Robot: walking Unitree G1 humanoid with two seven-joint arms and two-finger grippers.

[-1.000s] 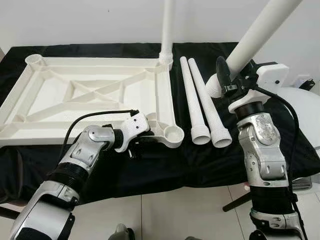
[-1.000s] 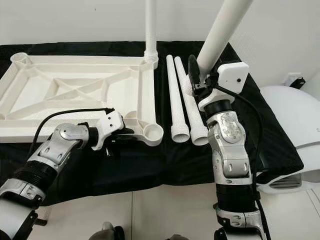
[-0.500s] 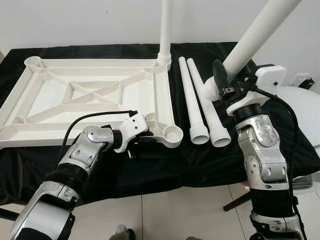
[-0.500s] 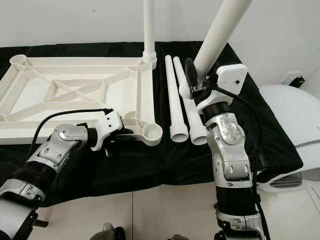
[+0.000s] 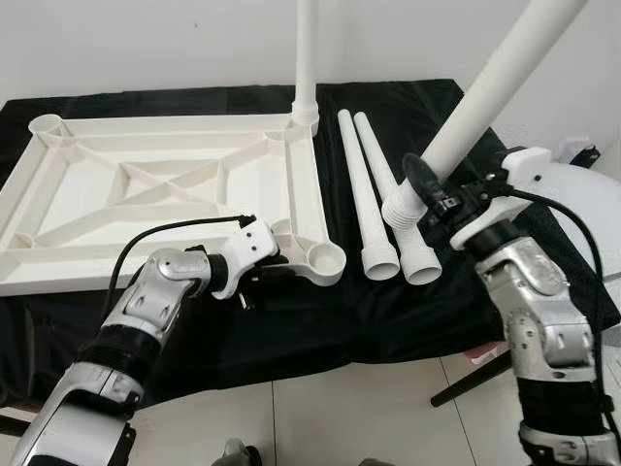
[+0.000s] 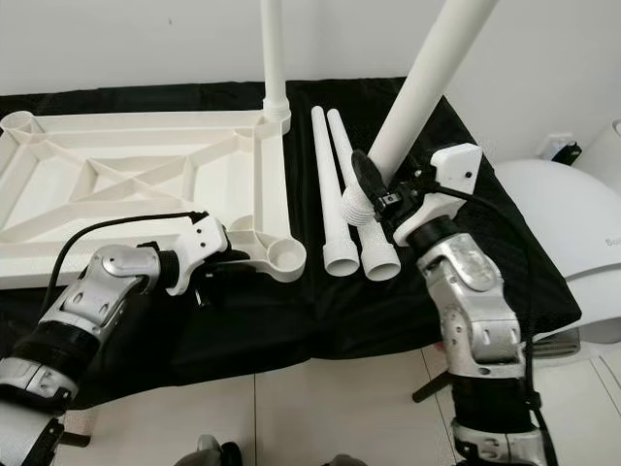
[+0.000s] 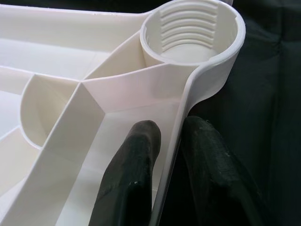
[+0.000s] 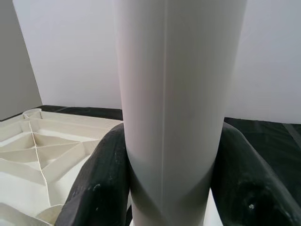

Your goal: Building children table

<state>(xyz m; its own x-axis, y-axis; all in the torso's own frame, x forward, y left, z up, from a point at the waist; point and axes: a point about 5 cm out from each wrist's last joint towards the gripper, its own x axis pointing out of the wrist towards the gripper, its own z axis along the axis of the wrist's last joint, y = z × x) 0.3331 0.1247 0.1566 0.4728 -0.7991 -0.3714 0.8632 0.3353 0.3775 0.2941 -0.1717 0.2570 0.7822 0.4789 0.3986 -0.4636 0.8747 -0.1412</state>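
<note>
A white table top (image 5: pixel 146 189) lies upside down on black cloth, one white leg (image 5: pixel 306 58) standing screwed into its far right corner. My left gripper (image 5: pixel 260 277) is shut on the rim of the table top (image 7: pixel 188 101), close to the empty threaded socket (image 5: pixel 327 260) at the near right corner. My right gripper (image 5: pixel 432 194) is shut on a second white leg (image 5: pixel 485 97), held tilted with its threaded end low, just right of that socket. In the right wrist view the leg (image 8: pixel 178 103) sits between both black fingers (image 8: pixel 101 188).
Two more white legs (image 5: pixel 374 199) lie side by side on the cloth, right of the table top and under the held leg. A white rounded appliance (image 6: pixel 572 233) stands at the far right. Tiled floor (image 5: pixel 320 417) lies in front of the cloth.
My right arm has carried the held leg down and leftward, nearer the near right socket. The camera shifted a little. The left gripper keeps its hold on the rim.
</note>
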